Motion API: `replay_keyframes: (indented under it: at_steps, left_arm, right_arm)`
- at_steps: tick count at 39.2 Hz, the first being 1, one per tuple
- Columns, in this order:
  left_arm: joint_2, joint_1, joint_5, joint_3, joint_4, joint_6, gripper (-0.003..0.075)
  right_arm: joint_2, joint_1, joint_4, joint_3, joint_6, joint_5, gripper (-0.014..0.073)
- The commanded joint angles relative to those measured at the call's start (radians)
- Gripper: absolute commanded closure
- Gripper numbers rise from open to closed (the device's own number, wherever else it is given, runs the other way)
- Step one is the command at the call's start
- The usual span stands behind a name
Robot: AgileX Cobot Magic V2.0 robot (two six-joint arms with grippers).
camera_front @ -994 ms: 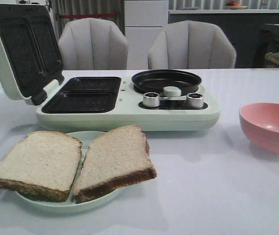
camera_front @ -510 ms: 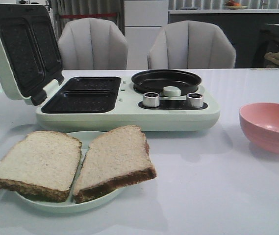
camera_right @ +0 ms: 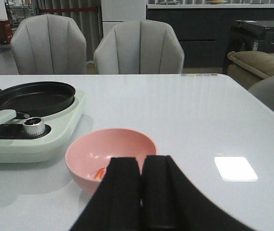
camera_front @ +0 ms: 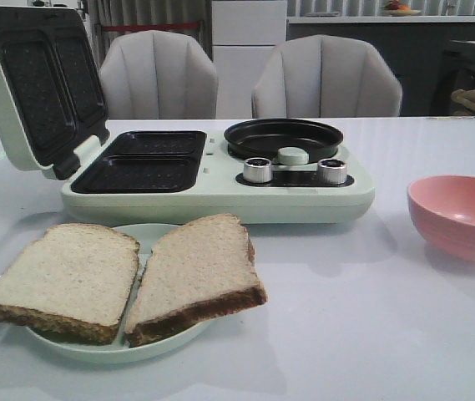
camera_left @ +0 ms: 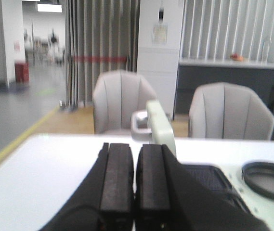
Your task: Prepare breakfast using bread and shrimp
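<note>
You have two slices of bread (camera_front: 120,276) lying side by side on one pale green plate (camera_front: 112,349) near the front left corner of the table (camera_front: 362,317). The slices have a narrow gap between them and overhang the plate rim, crusts toward the front edge.

Behind the plate stands one pale green breakfast maker (camera_front: 220,180), lid (camera_front: 32,83) raised on its left side. You can count two dark grill plates in the base, one round black pan (camera_front: 283,138) on its right half, and two metal knobs (camera_front: 258,170) at its front.

One pink bowl (camera_front: 461,215) sits toward the right edge of the table, well apart from the appliance. In the right wrist view, the shrimp (camera_right: 99,173) shows as one small orange-red piece low inside the bowl; the fingers hide the rest, so you cannot count further pieces.

Your left hand (camera_left: 136,180) has its two pads slightly apart, holding nothing. Your right hand (camera_right: 141,192) likewise has its pads slightly apart, positioned just in front of the bowl.

Two grey chairs (camera_front: 158,75) stand beyond the far edge of the table.
</note>
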State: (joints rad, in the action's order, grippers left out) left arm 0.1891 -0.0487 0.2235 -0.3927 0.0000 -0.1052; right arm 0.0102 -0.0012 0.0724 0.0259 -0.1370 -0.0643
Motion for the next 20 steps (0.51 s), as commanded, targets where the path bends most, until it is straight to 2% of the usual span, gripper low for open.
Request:
replay_keyframes:
  at_steps: [1, 14, 17, 20]
  left_arm:
    - [0.057, -0.002, -0.024, -0.039, -0.031, -0.002, 0.0606]
    - [0.116, -0.002, -0.029, -0.039, -0.052, -0.002, 0.0604]
    - [0.116, -0.002, -0.006, -0.041, -0.05, -0.002, 0.0587]
    - [0.116, -0.002, 0.001, -0.041, -0.048, 0.002, 0.0531]
  right_arm:
    - [0.022, -0.005, 0.015, -0.016, 0.006, 0.08, 0.0454]
    - [0.022, -0.005, 0.015, -0.016, 0.006, 0.078, 0.0454]
    - [0.022, -0.005, 0.015, -0.016, 0.006, 0.078, 0.0454]
    - [0.022, -0.005, 0.015, -0.016, 0.006, 0.078, 0.0454]
